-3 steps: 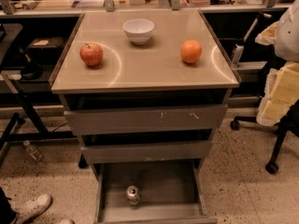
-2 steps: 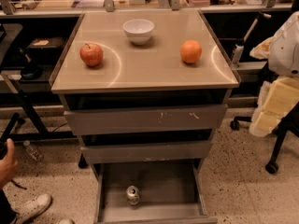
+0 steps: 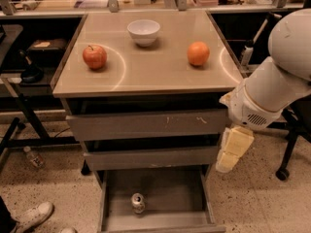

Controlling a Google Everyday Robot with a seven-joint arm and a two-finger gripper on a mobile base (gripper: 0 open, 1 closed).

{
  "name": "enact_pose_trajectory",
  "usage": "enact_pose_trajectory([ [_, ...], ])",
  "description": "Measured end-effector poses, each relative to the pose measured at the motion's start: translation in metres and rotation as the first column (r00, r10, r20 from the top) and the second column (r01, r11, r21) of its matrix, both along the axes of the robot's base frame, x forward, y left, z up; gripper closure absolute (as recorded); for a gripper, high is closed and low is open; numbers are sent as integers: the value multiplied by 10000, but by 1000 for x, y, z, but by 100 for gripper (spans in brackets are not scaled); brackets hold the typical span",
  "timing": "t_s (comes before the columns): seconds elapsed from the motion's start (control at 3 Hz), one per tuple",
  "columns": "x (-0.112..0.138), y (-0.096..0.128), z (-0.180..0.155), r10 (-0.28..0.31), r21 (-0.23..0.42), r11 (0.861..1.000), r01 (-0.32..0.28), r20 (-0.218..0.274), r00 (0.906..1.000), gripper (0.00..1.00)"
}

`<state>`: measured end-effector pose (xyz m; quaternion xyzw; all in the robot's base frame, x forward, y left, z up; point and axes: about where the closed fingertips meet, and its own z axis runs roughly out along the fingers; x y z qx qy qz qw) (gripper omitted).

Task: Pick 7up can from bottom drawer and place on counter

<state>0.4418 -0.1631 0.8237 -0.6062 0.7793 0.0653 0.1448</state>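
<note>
The gripper [image 3: 234,149] has dropped from 3 o'clock toward 4 o'clock, beside the open bottom drawer [image 3: 170,191]. Whether it is open cannot be told. The approach has begun, with the 7up can [image 3: 138,203] untouched at 6 o'clock.

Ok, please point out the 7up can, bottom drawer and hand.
7up can [image 3: 138,198]: camera view, lid.
bottom drawer [image 3: 172,193]: camera view, bare floor.
hand [image 3: 228,159]: camera view, right of the drawers, pale lower end.

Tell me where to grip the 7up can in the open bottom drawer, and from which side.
Grip the 7up can by its round sides below the lid, coming from above. It stands upright in the bottom drawer, near its front wall, which likely blocks a level approach. The gripper hangs to the right of the upper drawers.
</note>
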Motion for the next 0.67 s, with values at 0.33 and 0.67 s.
enact_pose_trajectory([
  [0.33, 0, 0, 0, 0, 4, 10000, 0, -5, 10000, 0],
  [0.67, -4, 8, -26, -31, 343, 9994, 46, -438, 9990, 0],
])
